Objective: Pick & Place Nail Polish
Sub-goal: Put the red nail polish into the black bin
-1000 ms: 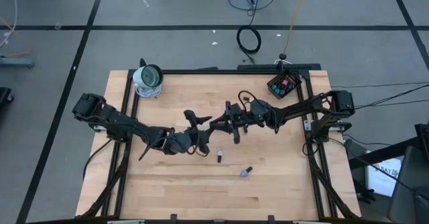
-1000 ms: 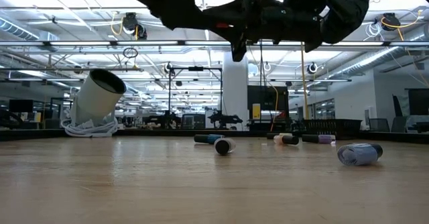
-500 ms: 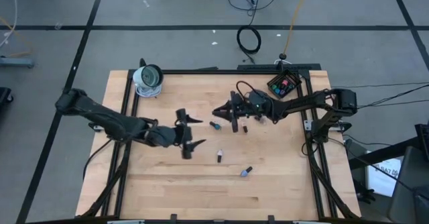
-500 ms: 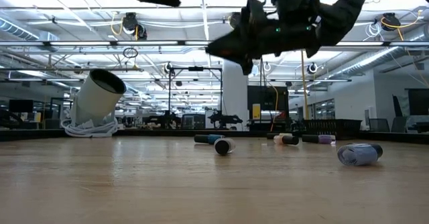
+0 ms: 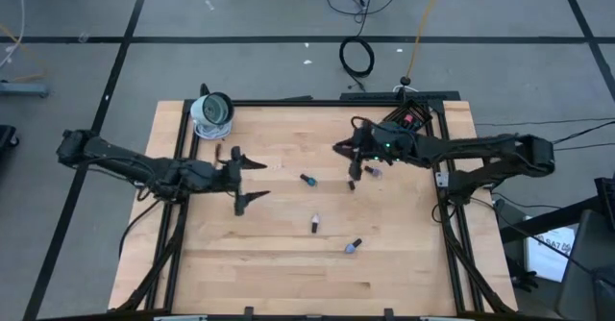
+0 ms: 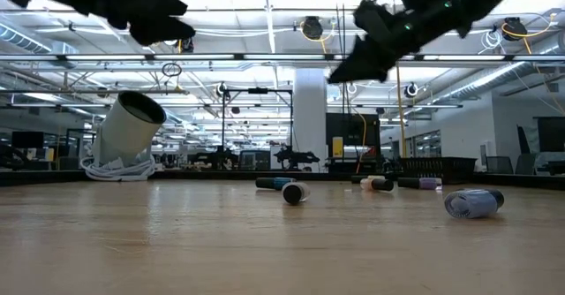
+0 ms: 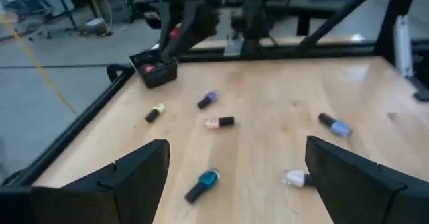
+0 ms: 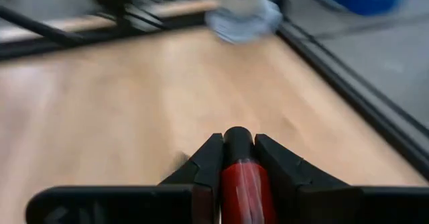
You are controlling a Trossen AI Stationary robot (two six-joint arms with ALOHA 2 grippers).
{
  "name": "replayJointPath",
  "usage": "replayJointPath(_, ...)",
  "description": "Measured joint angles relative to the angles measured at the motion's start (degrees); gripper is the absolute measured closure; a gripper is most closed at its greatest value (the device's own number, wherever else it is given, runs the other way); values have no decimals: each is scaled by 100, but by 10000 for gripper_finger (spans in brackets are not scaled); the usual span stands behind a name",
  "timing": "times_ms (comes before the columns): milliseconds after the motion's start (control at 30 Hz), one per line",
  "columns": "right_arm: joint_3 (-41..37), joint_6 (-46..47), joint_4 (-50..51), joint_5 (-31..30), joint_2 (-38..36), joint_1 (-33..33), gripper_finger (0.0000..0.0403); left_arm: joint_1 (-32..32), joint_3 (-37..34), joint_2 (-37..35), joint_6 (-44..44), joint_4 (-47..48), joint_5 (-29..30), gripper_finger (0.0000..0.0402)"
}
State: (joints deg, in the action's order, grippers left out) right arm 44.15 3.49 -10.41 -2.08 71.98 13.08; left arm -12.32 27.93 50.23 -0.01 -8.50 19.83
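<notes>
My right gripper (image 5: 342,149) hangs above the table's far right part, shut on a red nail polish bottle (image 8: 238,180) with a dark cap. My left gripper (image 5: 252,180) is open and empty above the table's left middle. Several nail polish bottles lie on their sides on the wood: a teal one (image 5: 307,180), a dark-and-pink one (image 5: 352,183), a purple one (image 5: 373,170), a pale one (image 5: 314,225) and a blue one (image 5: 354,246). A black box (image 5: 405,119) at the far right corner holds more bottles. My right gripper pinches the red bottle's body (image 8: 238,184) between its two fingers (image 8: 208,160). The bottle lies along the fingers, its dark cap (image 8: 238,138) pointing out past the fingertips. It is lifted clear of the table.
A white cylinder (image 5: 212,112) on a coil of cable lies at the far left corner. A black frame (image 5: 187,158) runs along the table's edges. The left wrist view shows the loose bottles, among them a yellow one (image 7: 155,112), and the black box (image 7: 157,70).
My right gripper has gone from the table's middle toward the far right, toward the black box, carrying the red bottle. My left gripper has drawn back from the middle toward the table's left edge. The loose bottles have stayed in place.
</notes>
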Motion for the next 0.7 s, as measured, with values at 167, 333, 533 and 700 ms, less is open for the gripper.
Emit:
replayJointPath(167,-703,327,294,-1110,-748,56,346,295,-919,-613,-153,-1078,-81,61)
replayJointPath(333,-1540,842,362,-2104,-1336,316,346,607,-1297,-928,-377,-1285,-28,62)
replayJointPath(533,-2271,1141,331,-2708,-1758,941,346,844,-1337,-826,-573,-1278,-146,62)
replayJointPath(700,-2613,1149,341,-2955,-1809,1759,346,913,-1337,-813,-521,-1281,-100,62)
